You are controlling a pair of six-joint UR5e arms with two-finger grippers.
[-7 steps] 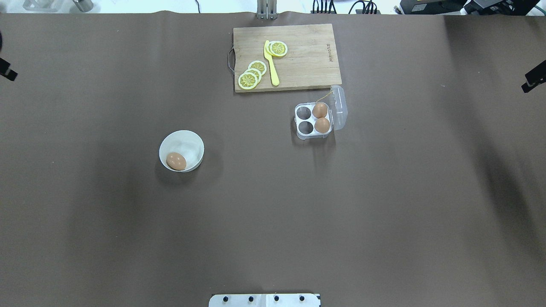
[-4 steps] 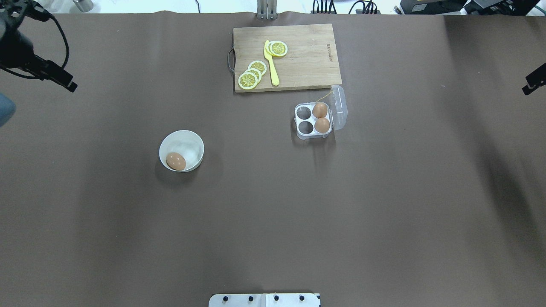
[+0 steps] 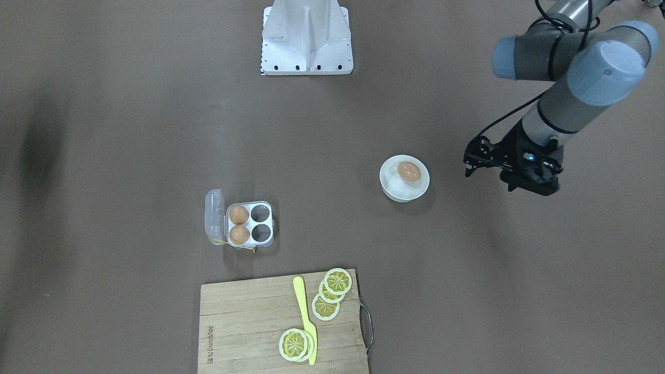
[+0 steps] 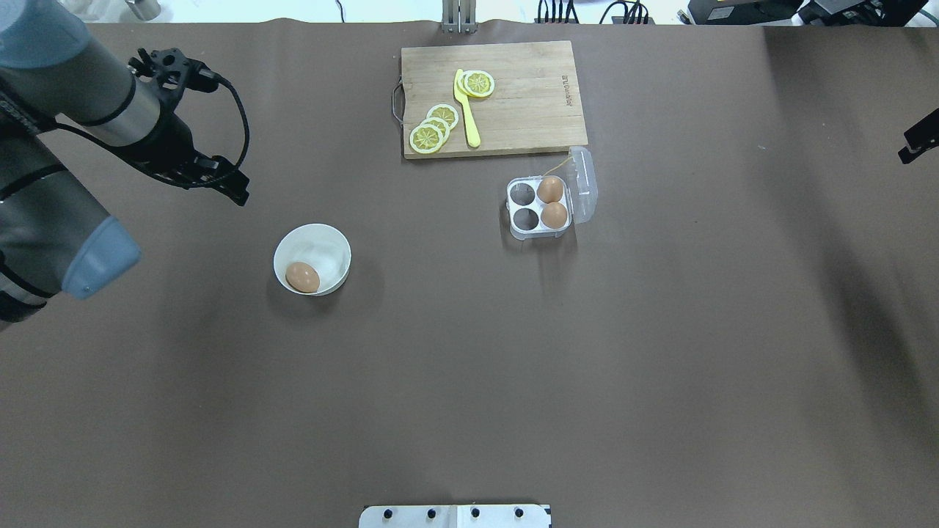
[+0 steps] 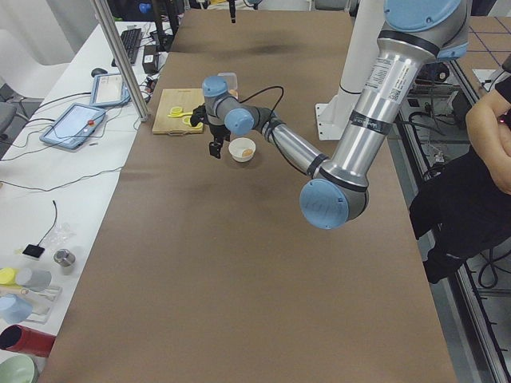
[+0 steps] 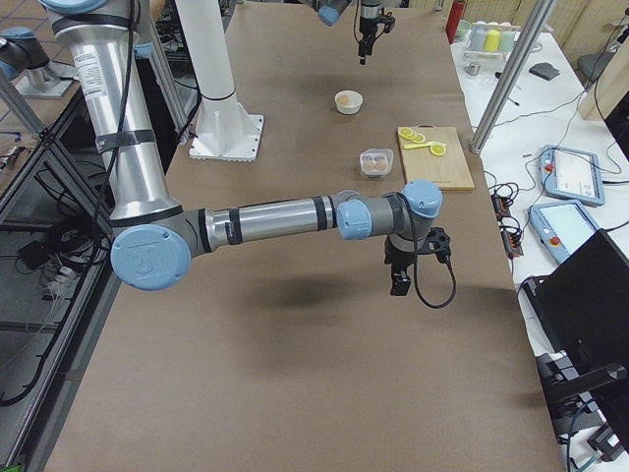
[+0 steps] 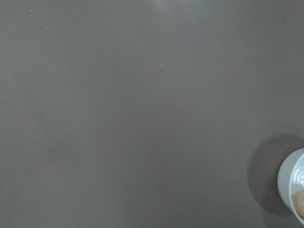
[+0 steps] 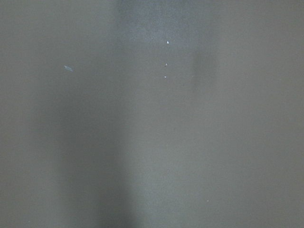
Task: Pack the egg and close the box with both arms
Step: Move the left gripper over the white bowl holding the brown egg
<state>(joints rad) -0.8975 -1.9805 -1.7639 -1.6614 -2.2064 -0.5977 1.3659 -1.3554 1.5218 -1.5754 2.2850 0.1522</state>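
The egg (image 4: 302,277) lies in a round white bowl (image 4: 328,236) left of centre; it also shows in the front view (image 3: 409,171). The box (image 4: 539,222) stands open right of centre, its clear lid (image 4: 584,183) folded out to the right. Two other brown eggs fill its right cells and the two left cells are empty. My left gripper (image 4: 236,192) hangs above the table, up and left of the bowl and apart from it. I cannot tell whether it is open or shut. My right gripper (image 4: 917,139) just shows at the right edge, its state unclear.
A wooden cutting board (image 4: 528,110) with lemon slices and a yellow knife (image 4: 466,110) lies just behind the box. The robot's base (image 4: 455,516) is at the near edge. The left wrist view catches the bowl's rim (image 7: 290,180) at its right edge.
My left arm has swung in from the left edge toward the bowl. The right gripper, egg, bowl and box have not moved.
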